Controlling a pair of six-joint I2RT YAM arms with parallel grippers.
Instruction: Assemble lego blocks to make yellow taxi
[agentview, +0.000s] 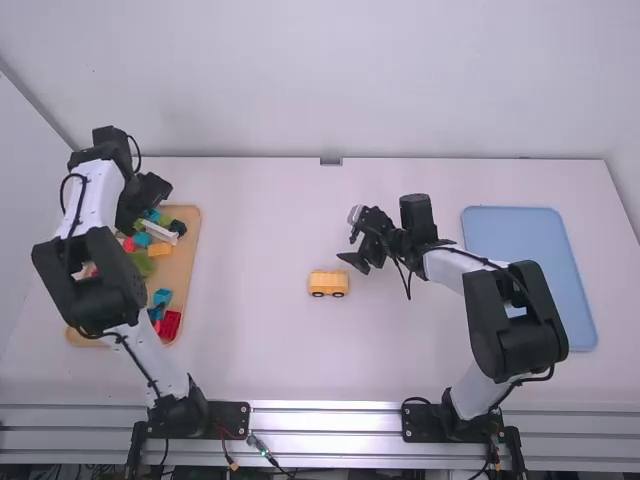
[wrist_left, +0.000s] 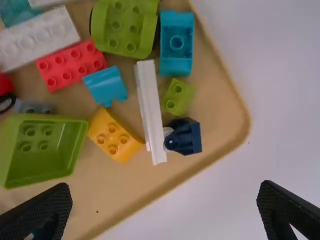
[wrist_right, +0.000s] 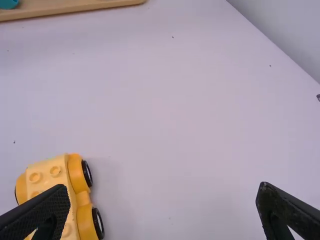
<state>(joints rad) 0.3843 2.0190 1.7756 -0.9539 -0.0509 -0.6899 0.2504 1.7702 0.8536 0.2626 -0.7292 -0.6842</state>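
High view: blue tray (agentview: 530, 240) at right; yellow car (agentview: 329, 283) on bare table, two dark wheels toward camera. Right wrist view adds studs on its top.

Right gripper (agentview: 347, 240) wide open, holding nothing; car near it, untouched, on the base side. Left gripper (agentview: 143, 200) also wide open, empty, over wooden tray (wrist_left: 239, 117).

Count: one car, two trays. Left wrist view: one yellow block (wrist_left: 112, 136), one navy piece (wrist_left: 185, 136), three green pieces (wrist_left: 125, 27).
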